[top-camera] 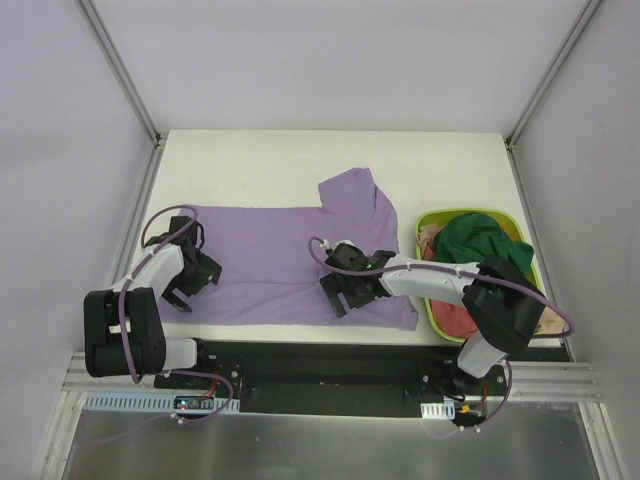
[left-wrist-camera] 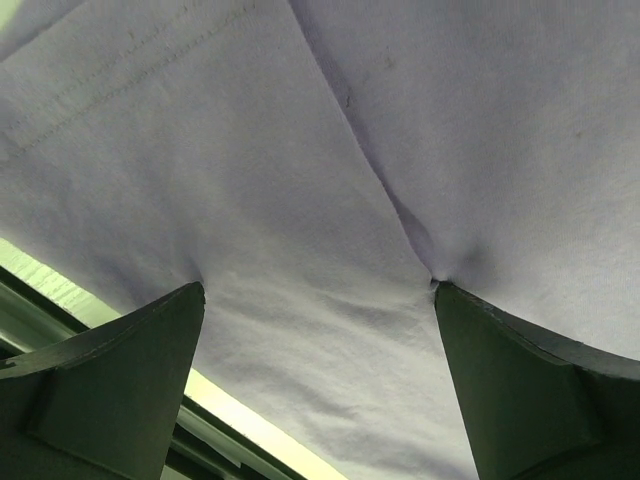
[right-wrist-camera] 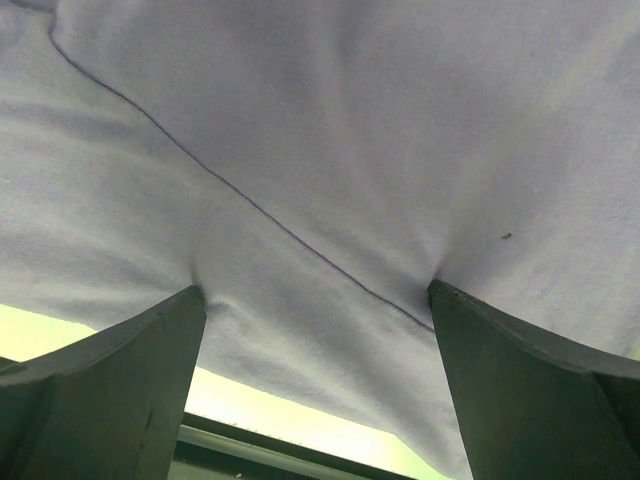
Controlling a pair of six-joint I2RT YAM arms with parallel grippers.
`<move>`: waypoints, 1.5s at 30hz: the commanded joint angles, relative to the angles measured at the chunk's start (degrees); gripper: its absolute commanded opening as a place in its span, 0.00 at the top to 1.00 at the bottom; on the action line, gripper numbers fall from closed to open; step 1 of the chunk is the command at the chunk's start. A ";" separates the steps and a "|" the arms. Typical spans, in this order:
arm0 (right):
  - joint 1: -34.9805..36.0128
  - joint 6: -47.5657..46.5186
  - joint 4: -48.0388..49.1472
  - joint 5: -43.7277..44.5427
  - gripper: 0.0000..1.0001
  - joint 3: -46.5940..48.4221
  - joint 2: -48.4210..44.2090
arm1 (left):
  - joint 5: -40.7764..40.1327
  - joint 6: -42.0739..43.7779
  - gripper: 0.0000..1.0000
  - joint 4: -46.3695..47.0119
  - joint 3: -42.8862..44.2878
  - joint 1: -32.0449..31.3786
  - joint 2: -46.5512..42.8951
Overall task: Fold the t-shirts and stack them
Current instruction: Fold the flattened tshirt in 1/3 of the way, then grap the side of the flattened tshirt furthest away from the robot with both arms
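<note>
A lavender t-shirt (top-camera: 280,260) lies spread flat on the white table, one sleeve folded up at the far right. My left gripper (top-camera: 186,285) is open at the shirt's near-left edge, its fingertips pressed down into the cloth (left-wrist-camera: 330,150). My right gripper (top-camera: 345,290) is open at the shirt's near edge, right of the middle, its fingertips also pressed into the cloth (right-wrist-camera: 330,130). In each wrist view the jaws stand wide apart with lavender cloth between them, left gripper (left-wrist-camera: 318,285) and right gripper (right-wrist-camera: 315,288). A dark green shirt (top-camera: 482,240) and a red-pink shirt (top-camera: 455,318) lie in the basket.
The lime-green basket (top-camera: 440,212) stands at the table's right edge, next to the lavender shirt. The table's near edge with a black rail (top-camera: 320,360) runs just on the near side of both grippers. White walls close in the far and side edges.
</note>
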 commanded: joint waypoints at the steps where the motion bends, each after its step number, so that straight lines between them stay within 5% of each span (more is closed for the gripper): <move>1: 0.97 2.29 -6.45 -0.31 0.04 0.93 0.07 | -4.29 0.67 0.01 -1.63 2.72 0.28 1.40; 6: 2.20 4.49 -7.24 -2.24 0.04 0.67 -1.60 | -4.03 -0.03 0.01 -2.07 3.42 0.28 1.84; 12: 1.94 1.86 -13.03 7.32 0.04 8.56 -4.06 | -5.70 -3.81 0.01 -4.97 3.85 0.37 -2.64; 21: -7.18 -6.66 -10.69 8.84 0.04 24.11 -7.67 | -4.03 -2.23 0.01 -9.64 19.13 0.37 -5.64; 30: -22.31 -13.26 -5.57 3.73 0.04 44.85 9.53 | -0.78 7.52 0.01 -7.96 41.89 1.33 12.54; 45: -35.94 -6.86 -3.82 -13.57 0.04 75.90 39.96 | 1.77 17.54 0.08 -9.72 72.14 5.20 45.94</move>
